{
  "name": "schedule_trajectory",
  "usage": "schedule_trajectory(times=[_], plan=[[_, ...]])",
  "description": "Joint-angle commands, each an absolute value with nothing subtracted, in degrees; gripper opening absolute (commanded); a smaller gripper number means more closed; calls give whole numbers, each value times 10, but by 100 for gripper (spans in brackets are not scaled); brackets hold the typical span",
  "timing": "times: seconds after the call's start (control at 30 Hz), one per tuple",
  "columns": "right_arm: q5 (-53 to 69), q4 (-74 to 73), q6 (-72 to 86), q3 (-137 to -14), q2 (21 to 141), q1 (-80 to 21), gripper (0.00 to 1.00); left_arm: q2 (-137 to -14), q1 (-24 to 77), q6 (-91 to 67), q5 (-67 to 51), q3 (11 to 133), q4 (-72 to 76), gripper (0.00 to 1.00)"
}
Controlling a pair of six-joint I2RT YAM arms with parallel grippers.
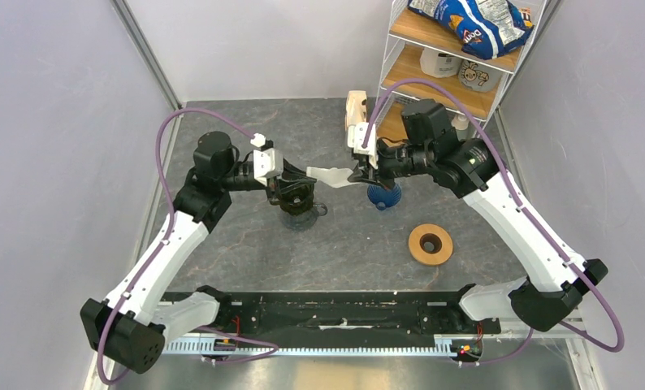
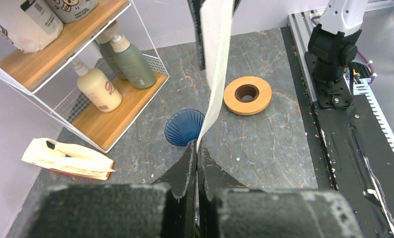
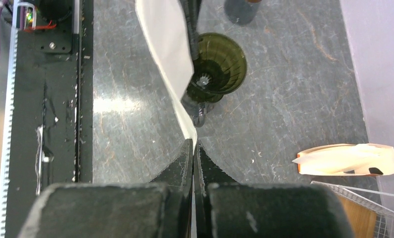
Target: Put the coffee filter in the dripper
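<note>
The coffee filter (image 1: pixel 332 176) is a thin off-white sheet held in the air between my two grippers. My left gripper (image 1: pixel 308 173) is shut on its left end, and my right gripper (image 1: pixel 358 177) is shut on its right end. In the left wrist view the filter (image 2: pixel 216 64) runs up from my closed left gripper (image 2: pixel 197 146). In the right wrist view the filter (image 3: pixel 166 44) runs up from my closed right gripper (image 3: pixel 193 144). The dark olive-green dripper (image 1: pixel 298 205) stands upright on a clear glass server just below the left gripper, and its open mouth shows in the right wrist view (image 3: pixel 224 63).
A blue ribbed cone (image 1: pixel 383 196) stands below the right gripper. A round wooden ring (image 1: pixel 430 244) lies to the front right. A cream stack of filters (image 1: pixel 356 110) lies at the back by a wire shelf (image 1: pixel 449 73) with bottles and a chip bag.
</note>
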State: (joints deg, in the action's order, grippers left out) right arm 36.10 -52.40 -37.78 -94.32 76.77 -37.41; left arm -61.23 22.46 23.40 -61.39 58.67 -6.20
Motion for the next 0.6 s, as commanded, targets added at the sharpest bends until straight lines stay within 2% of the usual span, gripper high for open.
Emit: schedule_trajectory(times=[0.0,0.03,0.1,0.13,0.2,0.37,0.47,0.57], plan=[[314,-439,-306,-945,763,-377,2,-591,232,208,-593,580,-30,2],[286,-421,-284,-951,766,-377,23,-588,232,192,-572,577,-19,2],[216,-397,-220,-967,772,-376,84,-571,232,160,-499,561,24,2],[184,-398,-197,-980,777,-374,96,-560,231,150,-454,548,57,2],[165,-422,-153,-1016,784,-354,97,-539,232,183,-354,526,88,2],[304,-487,21,-1075,807,-267,97,-528,235,389,-142,470,209,2],[408,-475,165,-1083,838,-234,95,-557,240,558,-68,433,355,2],[510,-390,317,-1080,874,-220,87,-599,241,696,-31,417,494,2]])
